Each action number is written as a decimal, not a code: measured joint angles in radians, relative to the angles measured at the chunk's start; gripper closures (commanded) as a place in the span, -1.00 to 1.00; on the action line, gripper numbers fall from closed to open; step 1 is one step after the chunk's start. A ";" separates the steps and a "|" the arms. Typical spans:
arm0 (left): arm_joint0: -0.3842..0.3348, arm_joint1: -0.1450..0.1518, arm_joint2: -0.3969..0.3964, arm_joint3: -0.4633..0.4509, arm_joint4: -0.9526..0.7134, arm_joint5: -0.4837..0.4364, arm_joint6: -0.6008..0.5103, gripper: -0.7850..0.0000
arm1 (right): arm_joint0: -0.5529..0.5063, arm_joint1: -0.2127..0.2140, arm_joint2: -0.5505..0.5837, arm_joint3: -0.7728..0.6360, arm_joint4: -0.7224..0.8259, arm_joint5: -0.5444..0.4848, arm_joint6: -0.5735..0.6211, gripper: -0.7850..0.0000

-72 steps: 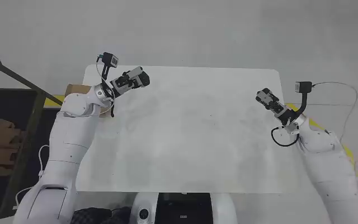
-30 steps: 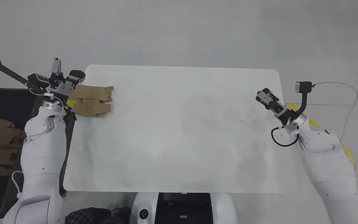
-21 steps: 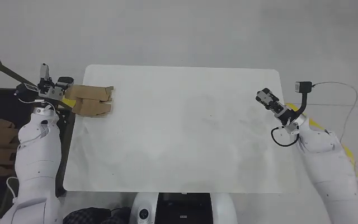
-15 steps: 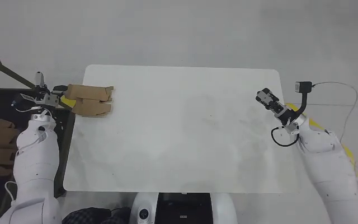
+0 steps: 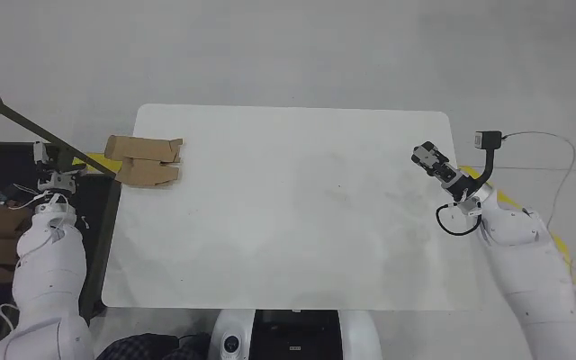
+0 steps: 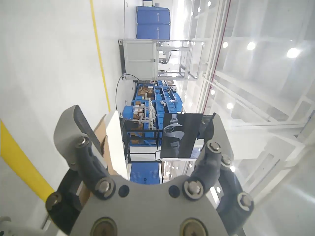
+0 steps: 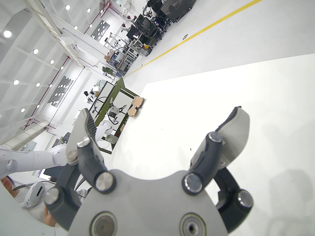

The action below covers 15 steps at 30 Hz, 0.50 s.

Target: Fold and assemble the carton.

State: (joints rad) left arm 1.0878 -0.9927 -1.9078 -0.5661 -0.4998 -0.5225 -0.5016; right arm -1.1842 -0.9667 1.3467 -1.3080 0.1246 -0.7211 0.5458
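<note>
The flattened brown carton [image 5: 144, 160] lies on the white table [image 5: 288, 234] at its far left corner, with nothing touching it. My left gripper [image 5: 52, 169] is off the table, to the left of the carton. In the left wrist view the left gripper [image 6: 145, 126] is open and holds nothing, with a strip of the carton [image 6: 101, 133] beside one finger. My right gripper [image 5: 430, 162] hovers over the table's right side, far from the carton. It is also open and holds nothing in the right wrist view [image 7: 161, 121], where the carton [image 7: 136, 105] lies far across the table.
A dark green frame [image 5: 45, 135] stands off the table's left edge, with stacked cardboard [image 5: 9, 220] beside it. A yellow floor line [image 5: 101, 164] runs near the carton's corner. The table's middle is bare white surface.
My left arm has pulled back leftward off the table, leaving the carton lying at the far left corner. The right arm has not moved.
</note>
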 measured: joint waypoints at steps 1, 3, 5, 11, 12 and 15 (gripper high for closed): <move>-0.005 0.001 0.005 0.013 0.016 0.003 0.010 -1.00 | 0.000 0.000 0.000 0.000 0.000 0.000 0.000 -1.00; -0.021 0.002 0.019 0.043 0.057 0.013 0.030 -1.00 | 0.000 0.000 0.000 0.000 0.000 0.000 0.000 -1.00; -0.041 0.001 0.036 0.069 0.092 0.022 0.040 -1.00 | 0.000 0.000 0.000 0.000 0.000 0.000 0.000 -1.00; -0.107 -0.007 0.077 0.130 0.123 0.044 -0.007 -1.00 | 0.000 0.000 0.000 0.000 0.000 0.000 0.000 -1.00; -0.118 -0.007 0.083 0.138 0.131 0.051 -0.015 -1.00 | 0.000 0.000 0.000 0.000 0.000 0.000 0.000 -1.00; -0.159 -0.007 0.101 0.167 0.157 0.085 -0.037 -1.00 | 0.000 0.000 0.000 0.000 0.000 0.000 0.000 -1.00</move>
State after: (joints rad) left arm 0.9291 -0.9994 -1.8073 -0.3995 -0.3424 -0.4377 -0.5383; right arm -1.1842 -0.9667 1.3467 -1.3080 0.1246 -0.7211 0.5458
